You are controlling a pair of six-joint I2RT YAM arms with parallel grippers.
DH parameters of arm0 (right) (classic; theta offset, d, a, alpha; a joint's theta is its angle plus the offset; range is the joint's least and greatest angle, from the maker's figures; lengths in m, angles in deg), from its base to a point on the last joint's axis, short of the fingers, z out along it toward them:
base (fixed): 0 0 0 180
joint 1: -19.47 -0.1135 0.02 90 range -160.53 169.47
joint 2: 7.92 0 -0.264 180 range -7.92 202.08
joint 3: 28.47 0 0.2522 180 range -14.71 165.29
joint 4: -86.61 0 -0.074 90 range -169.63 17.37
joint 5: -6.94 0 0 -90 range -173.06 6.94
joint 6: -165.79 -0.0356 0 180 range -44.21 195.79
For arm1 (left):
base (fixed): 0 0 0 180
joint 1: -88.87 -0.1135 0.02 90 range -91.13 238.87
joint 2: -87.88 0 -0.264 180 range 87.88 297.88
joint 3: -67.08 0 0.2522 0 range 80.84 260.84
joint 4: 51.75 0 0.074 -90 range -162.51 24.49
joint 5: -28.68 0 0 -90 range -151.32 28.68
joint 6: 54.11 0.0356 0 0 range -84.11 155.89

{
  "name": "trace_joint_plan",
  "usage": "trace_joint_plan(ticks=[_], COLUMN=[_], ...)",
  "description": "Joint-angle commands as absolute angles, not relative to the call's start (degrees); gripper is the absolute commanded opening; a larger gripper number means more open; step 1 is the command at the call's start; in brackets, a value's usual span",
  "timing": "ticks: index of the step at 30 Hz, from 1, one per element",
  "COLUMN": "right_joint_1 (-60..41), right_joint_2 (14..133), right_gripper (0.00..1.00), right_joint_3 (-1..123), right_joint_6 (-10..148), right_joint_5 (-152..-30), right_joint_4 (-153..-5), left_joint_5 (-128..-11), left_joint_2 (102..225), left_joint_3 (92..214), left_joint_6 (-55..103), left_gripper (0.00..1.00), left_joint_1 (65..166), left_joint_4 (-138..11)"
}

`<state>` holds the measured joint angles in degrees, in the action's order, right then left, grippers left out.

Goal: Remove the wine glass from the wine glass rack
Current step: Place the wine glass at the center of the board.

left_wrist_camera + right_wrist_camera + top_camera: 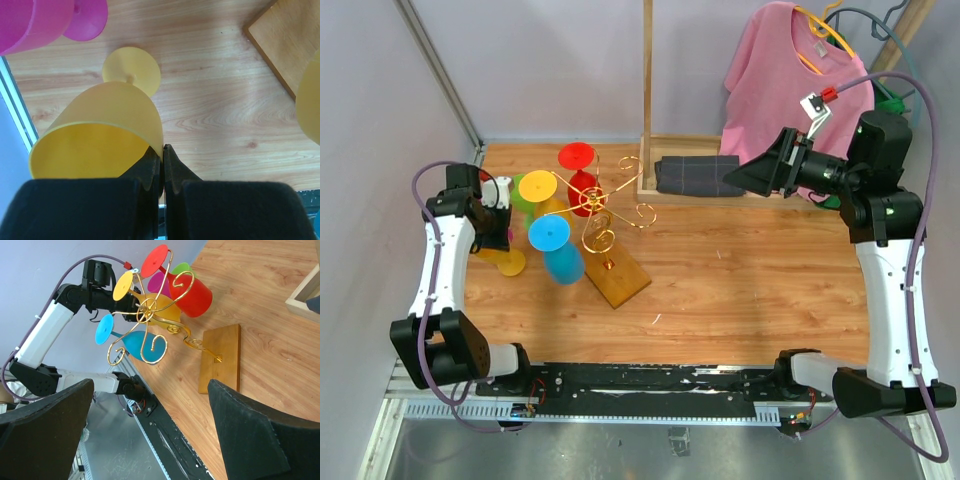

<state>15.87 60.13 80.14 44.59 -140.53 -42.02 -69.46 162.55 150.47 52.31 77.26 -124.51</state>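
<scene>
Already off the rack [608, 222], light stiff yellow glass [100, 135], rim pinched in clenched left gripper [163, 155] at 5 o'clock; right gripper [150, 430] released.

- The wine glass rack [605, 225] is gold wire with curled arms on a wooden base, standing at the left-centre of the table.
- Red, yellow and blue glasses hang upside down from it.
- One yellow wine glass [107, 127] is held in the left gripper, left of the rack, off it.
</scene>
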Motion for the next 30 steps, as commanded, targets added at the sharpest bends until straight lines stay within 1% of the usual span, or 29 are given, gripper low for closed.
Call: trace_joint_plan(ticks=[1,3,4,8,9,10,13,19,25,30], right_joint_1=[17.2,17.3,17.3,17.4,17.4,17.4,17.5,17.6,17.6,17.6], right_joint_2=[58.3,58.1,58.0,57.6,57.6,57.5,57.4,57.0,56.9,56.8], right_gripper=[0.99,0.99,0.99,0.99,0.98,0.99,0.98,0.99,0.98,0.98], right_joint_3=[79.5,79.3,79.1,78.9,78.9,79.0,79.0,78.8,78.8,78.5], right_joint_6=[45.0,44.9,44.9,44.9,44.8,44.8,44.7,44.6,44.5,44.5], right_joint_5=[-141.9,-141.9,-141.9,-142.0,-142.0,-142.0,-142.2,-142.2,-142.3,-142.3], right_joint_4=[-42.5,-42.5,-42.5,-42.5,-42.5,-42.5,-42.5,-42.5,-42.6,-42.5], left_joint_5=[-69.2,-69.0,-69.0,-68.8,-68.7,-68.8,-69.0,-68.9,-68.9,-69.8], left_joint_2=[164.0,164.7,165.0,165.9,166.0,166.1,166.0,165.5,164.8,164.0], left_joint_3=[153.7,154.5,154.9,156.1,156.2,156.2,156.1,156.2,158.1,161.6], left_joint_6=[51.8,51.7,51.6,51.4,51.5,51.5,51.7,51.7,51.3,50.5], left_gripper=[0.00,0.00,0.03,0.24,0.28,0.30,0.32,0.33,0.41,0.44], left_joint_1=[76.7,76.7,76.7,76.7,76.7,76.7,76.7,76.7,76.7,76.7], left_joint_4=[-124.6,-124.5,-124.6,-125.0,-124.9,-125.0,-125.1,-125.1,-125.9,-127.3])
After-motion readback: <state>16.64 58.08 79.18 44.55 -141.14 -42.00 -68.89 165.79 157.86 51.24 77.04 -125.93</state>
